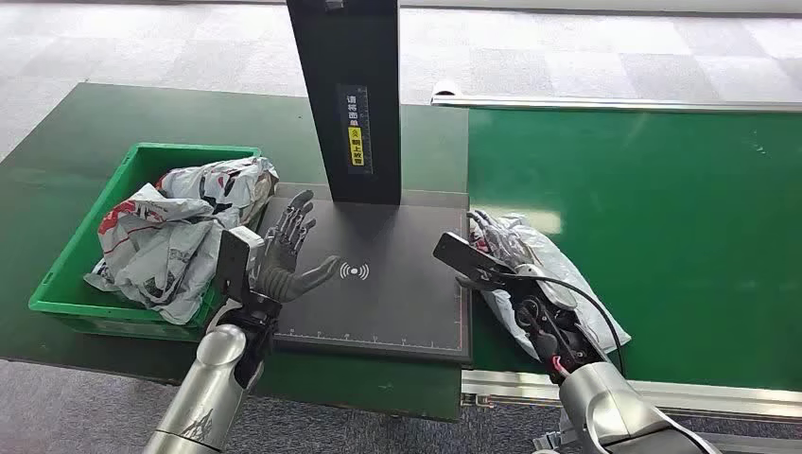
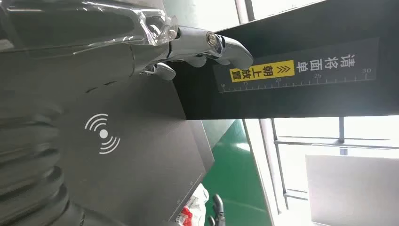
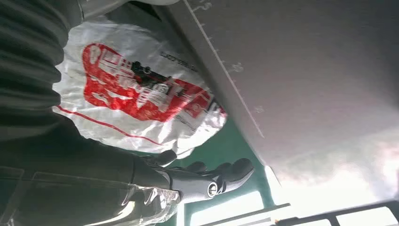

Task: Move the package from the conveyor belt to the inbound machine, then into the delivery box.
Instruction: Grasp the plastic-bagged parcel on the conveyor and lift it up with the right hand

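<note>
The right robot hand (image 1: 506, 274), at the end of the silver arm low in the head view, reaches over the white and grey plastic package with red print (image 1: 549, 274), which lies on the green conveyor belt (image 1: 681, 236) just beside the edge of the black scanning plate of the inbound machine (image 1: 397, 303). In the right wrist view its dark fingers (image 3: 221, 175) stretch along the far side of the package, and I cannot tell if they already press it or only lie near it; nothing looks firmly held. The left robot hand (image 1: 288, 255) hovers over the plate with its fingers spread and holds nothing, close to the white wave symbol (image 1: 355, 271). The green plastic delivery box (image 1: 85, 284) on the dark green counter (image 1: 57, 170) is already full of similar crumpled bags (image 1: 180, 232). The main risk, I think, is the soft, slippery film: a shallow grip may catch only a fold, so the package slides out or drags on the raised plate edge. The waiting left robot hand and the black upright column (image 1: 350, 95) may also block the placing.
</note>
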